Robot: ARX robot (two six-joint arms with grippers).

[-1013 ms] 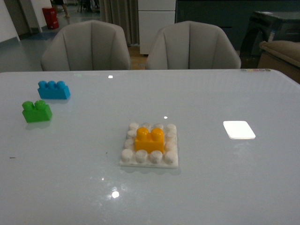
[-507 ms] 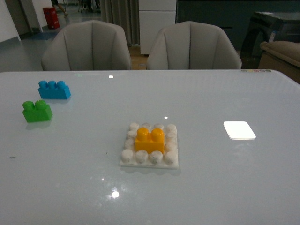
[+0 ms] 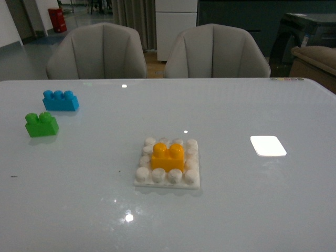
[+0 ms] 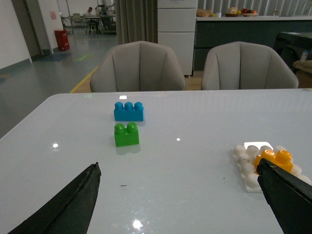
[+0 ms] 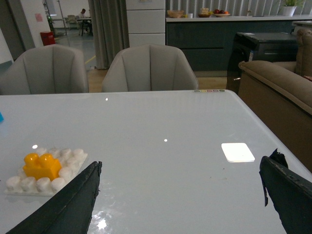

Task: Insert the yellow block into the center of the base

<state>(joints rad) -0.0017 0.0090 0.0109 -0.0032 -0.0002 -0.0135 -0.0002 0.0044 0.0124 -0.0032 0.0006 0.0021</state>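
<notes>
1. Two grey chairs [image 3: 157, 50] are standing behind a pale, glossy tabletop [image 3: 236, 210] that is reflecting ceiling lights.

2. Near the middle of the tabletop, the yellow block [image 3: 168, 157] is sitting on the white base [image 3: 167, 181], on the studs at its centre, with a ring of bare studs showing around it; it is looking level and seated, though how firmly it is pressed down cannot be told.

3. Neither arm is appearing in the front view. The wrist views are showing the left hand [image 4: 180, 195] with its fingers spread wide and holding nothing, and the right hand [image 5: 180, 195] likewise spread and empty, both hanging well apart from the base.

4. Well to the left, a green brick [image 3: 41, 124] and a blue brick [image 3: 60, 100] are lying untouched, while a bright white patch [image 3: 268, 145] is glowing on the right.

5. The task is appearing finished. What could go wrong from here: a block only half pressed could be tipping off if an arm is bumping the base while moving, or a hand sweeping low could be dragging the light base across the slick surface.
</notes>
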